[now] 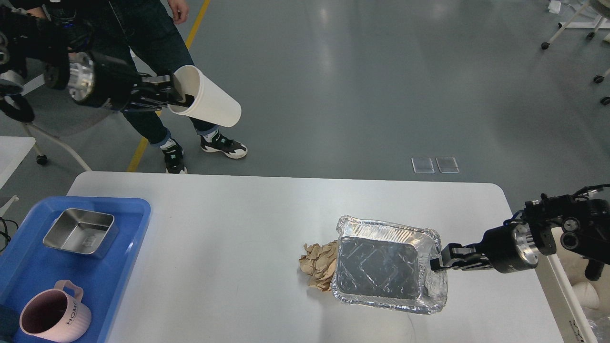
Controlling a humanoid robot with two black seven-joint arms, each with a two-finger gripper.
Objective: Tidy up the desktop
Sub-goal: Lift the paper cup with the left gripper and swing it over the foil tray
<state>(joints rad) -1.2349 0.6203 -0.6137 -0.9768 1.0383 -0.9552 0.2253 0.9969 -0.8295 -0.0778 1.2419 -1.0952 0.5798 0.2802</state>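
Observation:
The white desktop (228, 238) fills the lower view. My right gripper (436, 263) is shut on the right rim of a crinkled foil tray (381, 267), which hangs over the desktop and partly covers a crumpled brown paper ball (317, 262). My left gripper (178, 97) is shut on the rim of a white paper cup (207, 102), held on its side high above the far left edge of the desktop.
A blue plastic tray (28, 271) at the left holds a steel box (78, 232) and a pink mug (52, 317). A cream bin (572, 286) stands off the right edge. A person (157, 28) stands beyond the desktop.

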